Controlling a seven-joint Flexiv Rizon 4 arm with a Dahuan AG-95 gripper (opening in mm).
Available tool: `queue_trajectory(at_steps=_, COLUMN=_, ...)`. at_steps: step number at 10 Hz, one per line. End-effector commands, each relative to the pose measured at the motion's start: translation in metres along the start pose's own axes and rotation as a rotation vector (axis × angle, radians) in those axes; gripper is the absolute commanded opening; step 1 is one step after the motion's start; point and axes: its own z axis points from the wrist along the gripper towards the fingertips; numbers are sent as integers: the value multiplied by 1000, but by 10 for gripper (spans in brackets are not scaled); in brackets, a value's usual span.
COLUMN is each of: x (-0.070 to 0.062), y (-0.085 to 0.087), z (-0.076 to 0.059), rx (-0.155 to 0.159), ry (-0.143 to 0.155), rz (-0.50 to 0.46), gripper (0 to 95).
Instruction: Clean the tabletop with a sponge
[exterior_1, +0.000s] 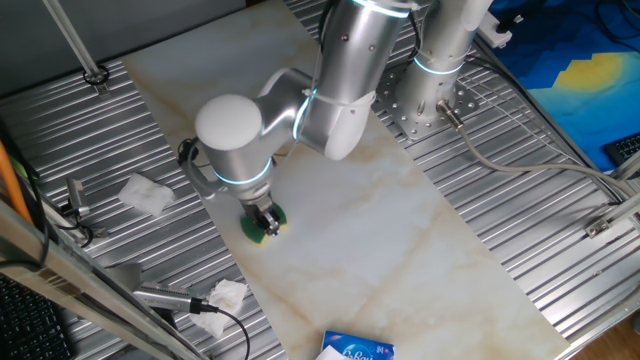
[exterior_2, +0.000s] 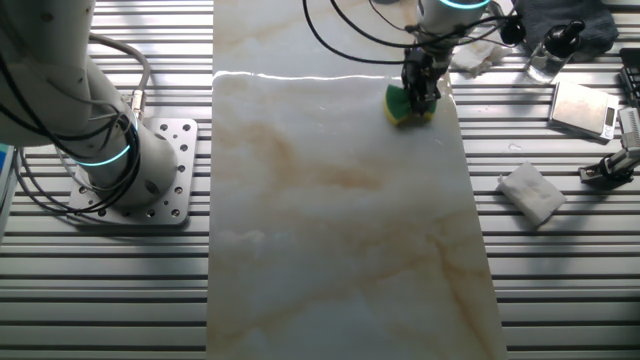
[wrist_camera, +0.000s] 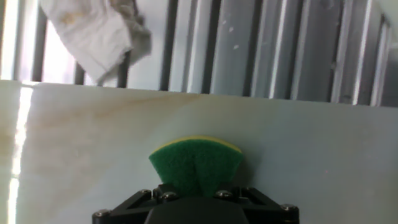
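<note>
The tabletop (exterior_1: 400, 230) is a long off-white marble-look slab with brown veins; it also shows in the other fixed view (exterior_2: 340, 230) and the hand view (wrist_camera: 93, 143). My gripper (exterior_1: 264, 222) is shut on the sponge (exterior_1: 262, 228), a yellow block with a green layer, and presses it onto the slab near its edge. In the other fixed view the gripper (exterior_2: 420, 92) holds the sponge (exterior_2: 398, 106) by the slab's right edge. In the hand view the sponge (wrist_camera: 196, 165) bulges, pinched, in front of the gripper (wrist_camera: 196, 194).
Crumpled white tissues lie on the ribbed metal beside the slab (exterior_1: 148, 194), (exterior_1: 222, 298), (wrist_camera: 93, 34), (exterior_2: 530, 190). A blue tissue pack (exterior_1: 356, 348) sits at the slab's near end. The arm's base (exterior_1: 432, 90) stands on the far side. Tools and a bottle (exterior_2: 552, 48) lie nearby.
</note>
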Motion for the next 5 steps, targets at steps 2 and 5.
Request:
queue_trajectory(at_steps=2, x=6, y=-22, z=2, rx=-3, ry=-8, rz=-39, gripper=380)
queue_trajectory(at_steps=5, x=10, y=-41, z=3, rx=-4, ry=-16, rz=-71, gripper=380)
